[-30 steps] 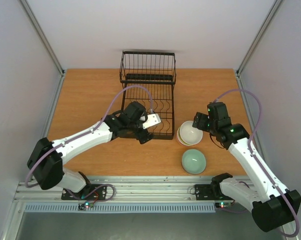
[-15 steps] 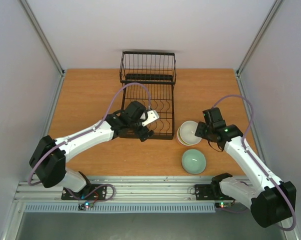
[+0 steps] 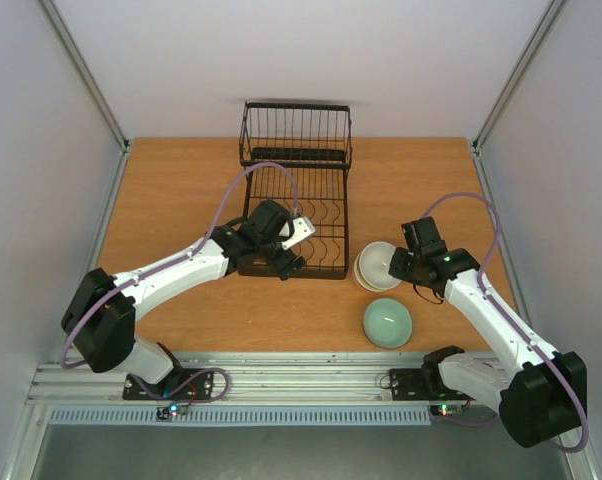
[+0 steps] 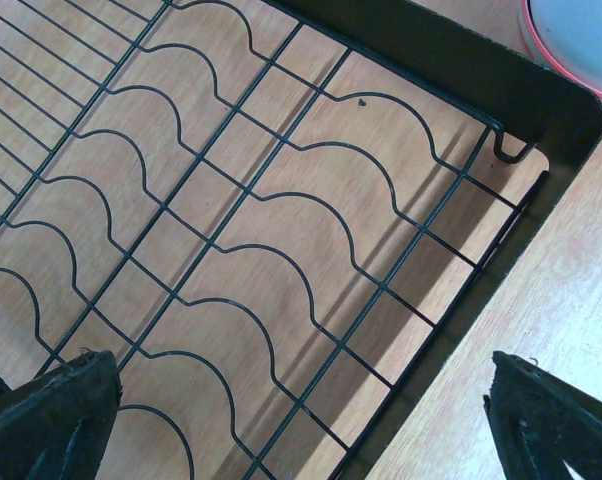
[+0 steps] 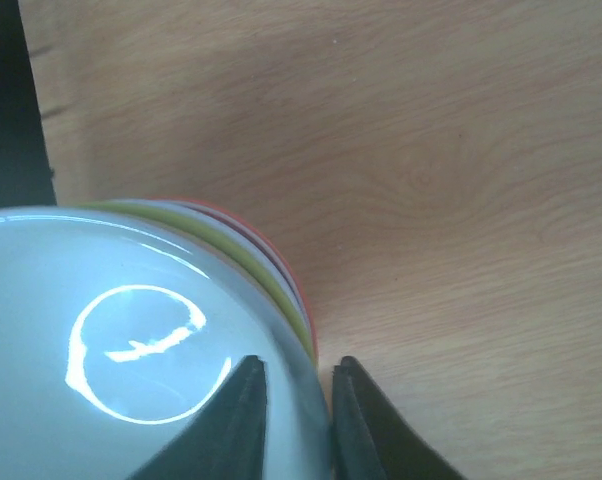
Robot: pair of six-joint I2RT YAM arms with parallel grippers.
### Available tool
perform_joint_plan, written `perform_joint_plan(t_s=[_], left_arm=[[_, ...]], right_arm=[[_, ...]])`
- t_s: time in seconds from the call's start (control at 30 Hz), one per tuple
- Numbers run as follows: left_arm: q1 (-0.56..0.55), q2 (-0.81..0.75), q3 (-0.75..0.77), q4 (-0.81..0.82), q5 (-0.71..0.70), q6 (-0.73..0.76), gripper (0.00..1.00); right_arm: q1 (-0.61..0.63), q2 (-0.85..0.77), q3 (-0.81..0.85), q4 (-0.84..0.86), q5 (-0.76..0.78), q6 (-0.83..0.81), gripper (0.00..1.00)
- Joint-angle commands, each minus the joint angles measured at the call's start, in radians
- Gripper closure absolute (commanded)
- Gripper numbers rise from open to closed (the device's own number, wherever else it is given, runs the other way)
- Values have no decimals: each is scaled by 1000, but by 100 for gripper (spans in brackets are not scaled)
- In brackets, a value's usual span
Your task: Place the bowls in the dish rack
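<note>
The black wire dish rack (image 3: 296, 200) stands at the table's middle back; its wavy base wires (image 4: 231, 230) fill the left wrist view. My left gripper (image 3: 289, 258) (image 4: 301, 420) hovers open over the middle of the rack's near edge, holding nothing. Right of the rack sits a stack of bowls (image 3: 377, 267), with a pale bowl (image 5: 111, 340) on top and yellow-green and red-orange rims (image 5: 281, 280) beneath it. My right gripper (image 3: 397, 262) (image 5: 296, 385) is shut on the top bowl's right rim, one finger inside and one outside. A single celadon bowl (image 3: 388, 323) sits nearer the front.
The rack's taller basket section (image 3: 296, 135) is at its far end. A red-rimmed bowl edge (image 4: 581, 40) shows just past the rack's corner. White enclosure walls and metal posts border the table; the arms' bases sit on the rail (image 3: 281, 380) at the front edge.
My right gripper lowered onto the stack and closed on the top bowl's rim. My left arm shifted slightly farther over the rack, staying open.
</note>
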Motion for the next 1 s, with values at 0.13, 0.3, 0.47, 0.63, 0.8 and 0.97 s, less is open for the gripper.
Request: perform_joint_plan(t_s=[0.13, 0.3, 0.47, 0.63, 0.8, 0.97], left_arm=[[7, 19, 35, 44, -13, -16, 1], [7, 23, 35, 46, -12, -20, 1], [7, 20, 56, 29, 8, -25, 1], [8, 29, 135, -30, 11, -55, 1], [7, 22, 210, -84, 29, -98, 1], [8, 18, 265, -136, 85, -130, 1]], right_arm=[[5, -1, -6, 19, -18, 7, 99], [6, -30, -2, 17, -25, -1, 99], [7, -78, 33, -14, -27, -16, 99], [6, -121, 75, -55, -19, -31, 99], [12, -182, 127, -94, -19, -38, 99], [37, -192, 177, -109, -20, -44, 99]])
